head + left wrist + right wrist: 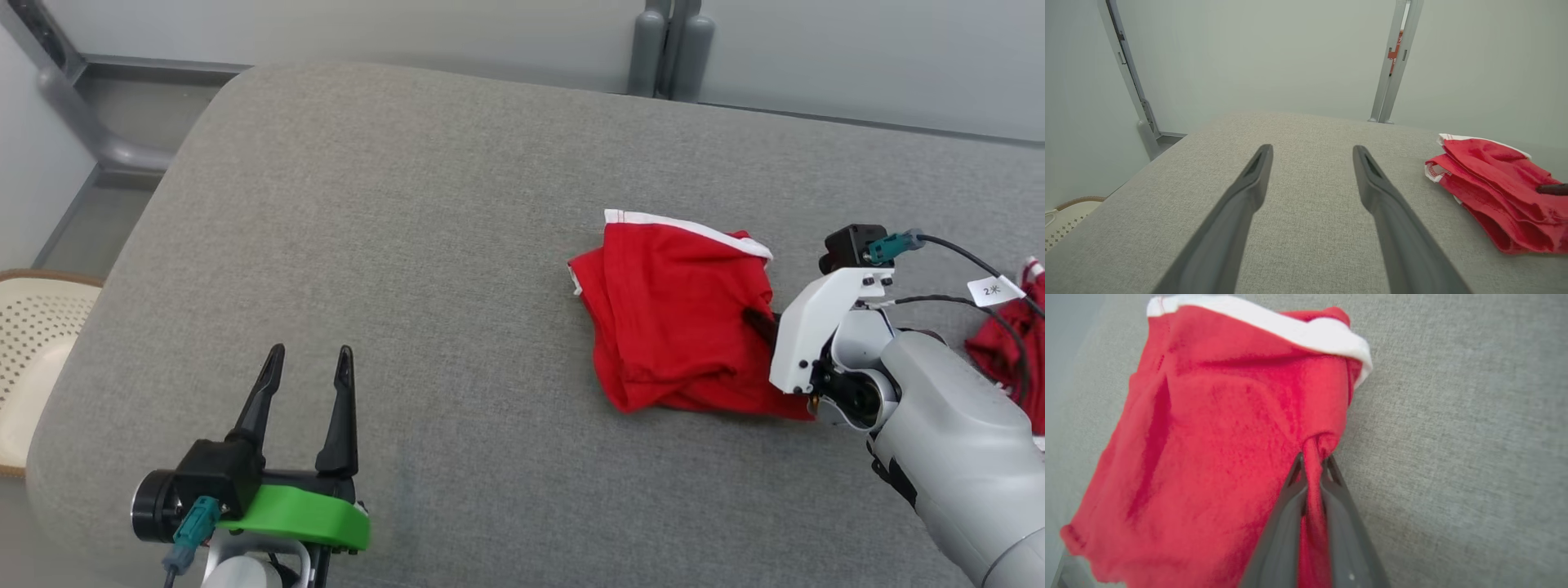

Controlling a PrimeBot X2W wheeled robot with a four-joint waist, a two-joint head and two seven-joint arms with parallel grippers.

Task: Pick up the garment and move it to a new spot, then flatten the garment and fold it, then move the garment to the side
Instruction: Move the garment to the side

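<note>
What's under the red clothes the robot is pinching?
The red garment lies on the grey cushion, which shows all around it. Whatever is right beneath it is covered by its bunched folds. The right gripper pinches a fold at its edge.

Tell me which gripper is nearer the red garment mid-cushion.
Right. The right gripper is shut on a fold of the red garment, at its edge; the left gripper hangs open over the gray cushion, well off to the garment's left.

The left end effector (311,351) is sporting a green mount (294,516). The right end effector (1312,461) is wearing a white mount (808,327) and trailing black cables (971,260).
</note>
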